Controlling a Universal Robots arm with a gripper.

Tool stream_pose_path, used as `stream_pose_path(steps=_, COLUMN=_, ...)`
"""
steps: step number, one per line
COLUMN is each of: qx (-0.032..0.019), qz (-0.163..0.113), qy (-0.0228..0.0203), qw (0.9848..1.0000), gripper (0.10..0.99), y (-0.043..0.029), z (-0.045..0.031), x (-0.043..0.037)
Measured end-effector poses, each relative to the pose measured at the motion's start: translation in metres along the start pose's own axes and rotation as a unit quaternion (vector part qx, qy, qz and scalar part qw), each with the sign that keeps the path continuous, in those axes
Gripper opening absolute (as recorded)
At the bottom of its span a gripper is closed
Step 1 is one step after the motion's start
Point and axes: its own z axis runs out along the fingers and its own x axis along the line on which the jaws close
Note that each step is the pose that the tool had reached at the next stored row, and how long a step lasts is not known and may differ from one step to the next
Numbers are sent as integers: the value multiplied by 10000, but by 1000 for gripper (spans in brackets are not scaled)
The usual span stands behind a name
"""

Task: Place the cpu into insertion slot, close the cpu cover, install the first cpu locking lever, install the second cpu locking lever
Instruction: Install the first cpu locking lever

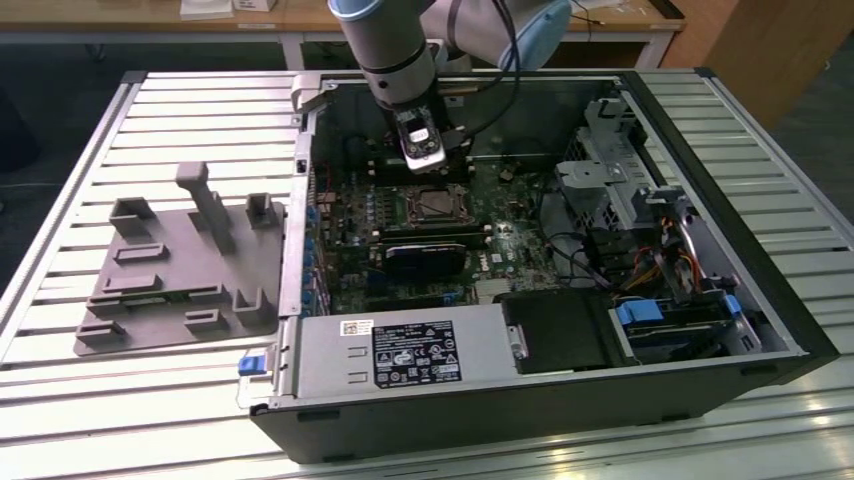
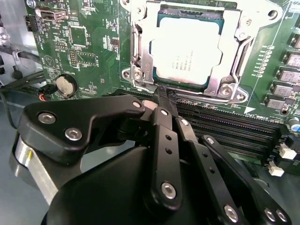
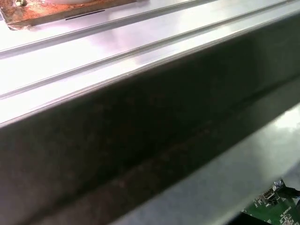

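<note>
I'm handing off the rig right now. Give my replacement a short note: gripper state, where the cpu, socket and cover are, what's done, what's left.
Gripper: jaws shut and empty, tip right at the socket's edge nearest the long black memory slots.
Cpu: seated flat in the insertion slot on the green motherboard.
Cpu cover: the metal frame is down around the chip.
Done: chip placed, cover appears closed.
Left: I cannot tell from these views whether either locking lever is latched; check both before moving on.
</note>
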Motion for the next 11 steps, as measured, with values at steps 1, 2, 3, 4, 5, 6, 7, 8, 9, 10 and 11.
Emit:
stream_pose_path(steps=1, qx=0, qz=0, qy=0, qw=10000, gripper=106, y=0, z=0, x=0)
stream_pose_path(steps=2, qx=1, qz=0, qy=0, qw=10000, gripper=106, y=-1, z=-1, x=0)
stream_pose_path(steps=3, qx=1, qz=1, qy=0, qw=10000, gripper=106, y=-2, z=0, x=-2)
stream_pose_path(steps=4, qx=-1, qz=1, qy=0, qw=10000, gripper=106, y=-2, z=2, x=-7)
stream_pose_path(steps=5, qx=0, qz=1, qy=0, qw=10000, gripper=106, y=-3, z=4, x=-12)
stream_pose_path(steps=6, qx=0, qz=0, qy=0, qw=10000, gripper=106, y=-4, z=6, x=-19)
stream_pose_path(steps=7, qx=1, qz=0, qy=0, qw=10000, gripper=106, y=-5, z=8, x=-27)
stream_pose_path(steps=8, qx=1, qz=0, qy=1, qw=10000, gripper=106, y=-5, z=9, x=-35)
stream_pose_path(steps=9, qx=1, qz=0, qy=0, qw=10000, gripper=106, y=-5, z=11, x=-43)
stream_pose_path(steps=10, qx=3, qz=-1, qy=-1, qw=10000, gripper=106, y=-6, z=13, x=-52)
stream_pose_path(steps=11, qx=2, qz=-1, qy=0, qw=10000, gripper=106, y=-6, z=14, x=-57)
